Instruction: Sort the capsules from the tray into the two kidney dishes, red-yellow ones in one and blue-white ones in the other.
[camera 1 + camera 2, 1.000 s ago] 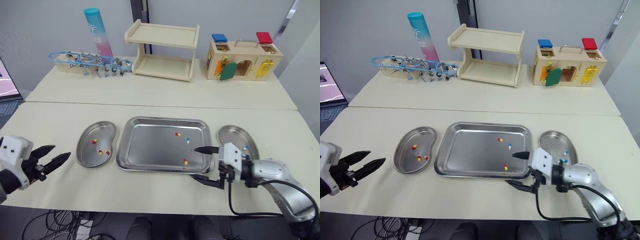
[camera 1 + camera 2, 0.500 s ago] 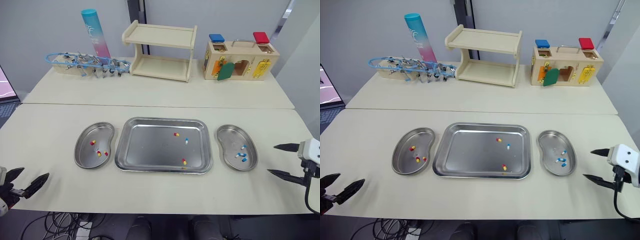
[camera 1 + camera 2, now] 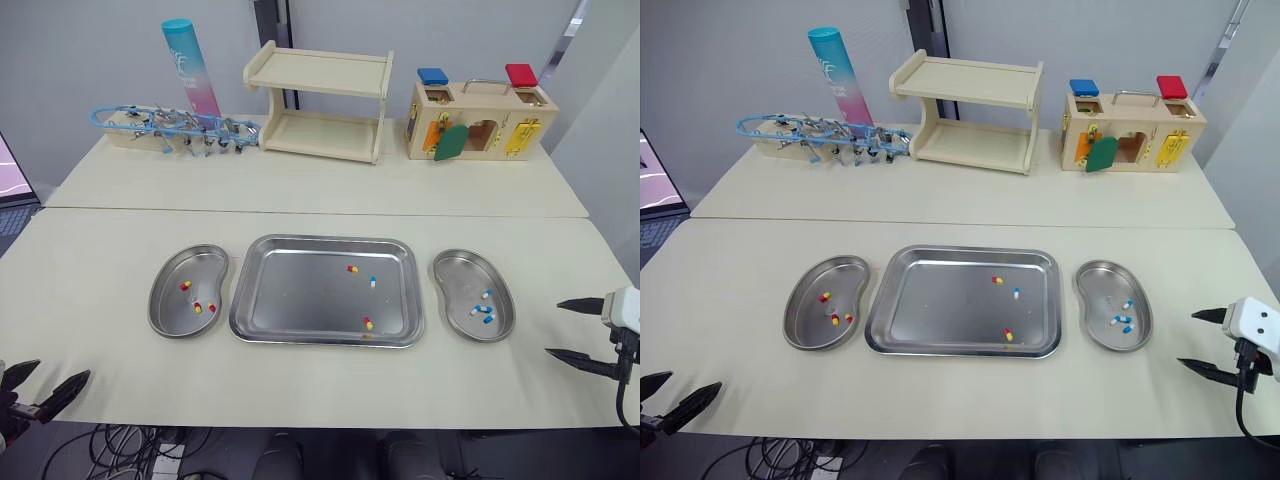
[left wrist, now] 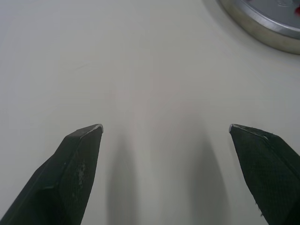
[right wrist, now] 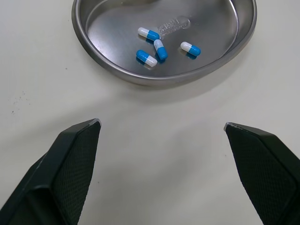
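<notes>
Capsules [image 3: 352, 268] in tray [image 3: 300, 300]: three. One red-yellow lies toward the far right of the tray floor. A blue-white capsule [image 3: 373, 281] lies near it on the nearer side, not touching. A second red-yellow capsule [image 3: 368, 323] lies close to the near rim, apart from the other two.

Tray: steel, rectangular, flat on the table [image 3: 300, 200], between the two dishes.

Left dish [image 3: 205, 265]: kidney-shaped, steel, just beside the tray's left edge. It holds three red-yellow capsules, loosely spread.

Right dish [image 3: 458, 275]: same type, just beside the tray's right edge. It holds four blue-white capsules [image 5: 146, 57], two of them touching and the rest close by.

Left gripper [image 3: 63, 368]: at the table's near left edge, well apart from the left dish. Fingers spread wide, nothing between them.

Right gripper [image 3: 553, 327]: at the near right, pointing toward the right dish and short of its rim. Fingers spread wide, nothing held.

Far side of table: blue clip rack [image 3: 175, 125], upright tube [image 3: 190, 65], two-tier shelf [image 3: 320, 100], wooden latch box [image 3: 485, 120].
</notes>
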`<move>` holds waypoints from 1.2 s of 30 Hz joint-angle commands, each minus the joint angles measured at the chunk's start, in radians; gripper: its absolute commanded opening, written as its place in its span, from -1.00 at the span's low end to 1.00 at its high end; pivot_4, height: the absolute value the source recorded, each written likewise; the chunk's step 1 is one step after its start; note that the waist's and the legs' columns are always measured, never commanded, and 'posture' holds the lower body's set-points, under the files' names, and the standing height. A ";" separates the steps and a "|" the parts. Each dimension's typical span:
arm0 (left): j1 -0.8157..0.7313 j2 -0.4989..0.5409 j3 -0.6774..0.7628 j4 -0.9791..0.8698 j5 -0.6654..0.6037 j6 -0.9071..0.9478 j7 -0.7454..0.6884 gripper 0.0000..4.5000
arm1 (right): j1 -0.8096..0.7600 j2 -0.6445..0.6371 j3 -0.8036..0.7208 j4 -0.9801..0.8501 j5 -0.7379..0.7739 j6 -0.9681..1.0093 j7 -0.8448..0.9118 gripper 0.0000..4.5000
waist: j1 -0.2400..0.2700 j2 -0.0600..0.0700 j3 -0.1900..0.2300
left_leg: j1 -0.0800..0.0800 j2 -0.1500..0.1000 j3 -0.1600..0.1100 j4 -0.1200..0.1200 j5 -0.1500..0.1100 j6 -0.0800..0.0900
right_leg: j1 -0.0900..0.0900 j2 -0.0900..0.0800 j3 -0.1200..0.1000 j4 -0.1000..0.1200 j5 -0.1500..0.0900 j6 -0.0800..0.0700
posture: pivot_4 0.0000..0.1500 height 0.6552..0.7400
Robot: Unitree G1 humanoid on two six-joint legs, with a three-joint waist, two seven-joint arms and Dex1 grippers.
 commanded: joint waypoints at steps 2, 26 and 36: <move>0.010 0.022 0.037 -0.079 -0.062 0.036 -0.035 0.99 | 0.022 0.031 -0.030 -0.159 0.074 0.053 -0.013 1.00 | 0.001 0.000 0.000 | 0.000 0.000 0.000 0.000 0.000 0.000 | 0.000 0.000 0.000 0.000 0.000 0.000 | 1.00 1.00; -0.811 0.047 -0.778 -0.296 -0.003 0.137 -0.317 0.99 | 0.173 0.488 0.400 -0.818 0.005 0.351 -0.564 1.00 | 0.008 -0.001 -0.001 | -0.001 -0.001 -0.002 0.002 0.000 0.000 | 0.001 0.001 -0.002 0.001 0.000 0.000 | 1.00 1.00; -1.221 -0.224 -1.012 0.298 0.260 -0.175 -0.366 0.16 | 0.127 0.534 0.464 -0.885 0.007 0.469 -0.671 1.00 | 0.004 0.000 -0.001 | -0.002 0.000 -0.003 0.003 0.000 0.000 | -0.001 0.002 -0.002 0.001 0.000 0.000 | 1.00 1.00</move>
